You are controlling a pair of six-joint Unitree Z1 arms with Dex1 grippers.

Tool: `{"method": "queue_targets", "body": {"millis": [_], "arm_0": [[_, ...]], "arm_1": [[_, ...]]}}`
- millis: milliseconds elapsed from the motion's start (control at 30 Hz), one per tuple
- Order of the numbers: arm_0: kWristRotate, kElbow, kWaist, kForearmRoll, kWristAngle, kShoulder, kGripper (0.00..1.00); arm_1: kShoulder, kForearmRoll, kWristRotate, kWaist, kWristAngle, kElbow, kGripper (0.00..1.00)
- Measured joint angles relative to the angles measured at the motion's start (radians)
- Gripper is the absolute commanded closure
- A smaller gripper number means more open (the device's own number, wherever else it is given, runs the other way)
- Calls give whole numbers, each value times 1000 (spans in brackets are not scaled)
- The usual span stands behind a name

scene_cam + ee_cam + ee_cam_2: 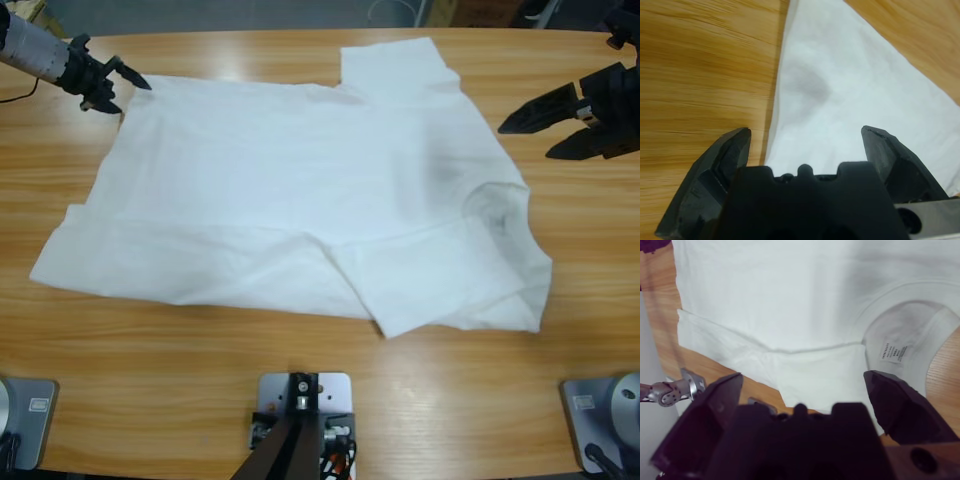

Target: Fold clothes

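Note:
The clothes, one white T-shirt [300, 190], lie spread across the wooden table with the round neck [497, 205] toward the right. One sleeve [395, 65] lies flat at the far side. The near side and near sleeve [440, 290] are folded over onto the body. My left gripper [133, 97] is open at the shirt's far left hem corner; in the left wrist view that corner [850, 90] runs between the parted jaws of the gripper [807, 134]. My right gripper [524, 142] hovers open just right of the shirt. Beyond this gripper [803, 376] the right wrist view shows the neck [910, 335] and its label [894, 351].
The long wooden table [320, 360] shows bare wood in front of the shirt and at both ends. Its far edge [250, 32] runs close behind the shirt. A silver arm part [670, 391] shows at the left edge of the right wrist view.

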Motion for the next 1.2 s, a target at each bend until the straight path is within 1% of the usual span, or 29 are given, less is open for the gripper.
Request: {"method": "queue_targets", "body": {"millis": [133,433,500,533,600,633,733,833,867,1200], "arm_0": [[16,-36,-4,45,6,13,138],[19,-116,-47,125,6,47,138],[19,-121,-49,131,6,49,162],[19,-123,-49,132,6,49,220],[19,-126,-50,134,6,50,402],[19,-127,-51,134,6,50,470],[19,-130,-51,135,6,53,715],[19,-135,-51,135,6,58,974],[19,-136,-51,135,6,60,1000],[23,-147,-20,139,-7,82,1000]], "arm_1": [[1,0,0,0,0,0,0],[1,0,0,-1,5,-1,0],[1,0,0,-3,5,-1,0],[1,0,0,-3,5,-1,0],[1,0,0,-4,5,-1,0],[1,0,0,-4,5,-1,0],[1,0,-1,-5,5,-1,0],[1,0,-1,-7,5,-1,0],[1,0,-1,-7,7,-1,0],[1,0,-1,-15,18,-7,4]]}}
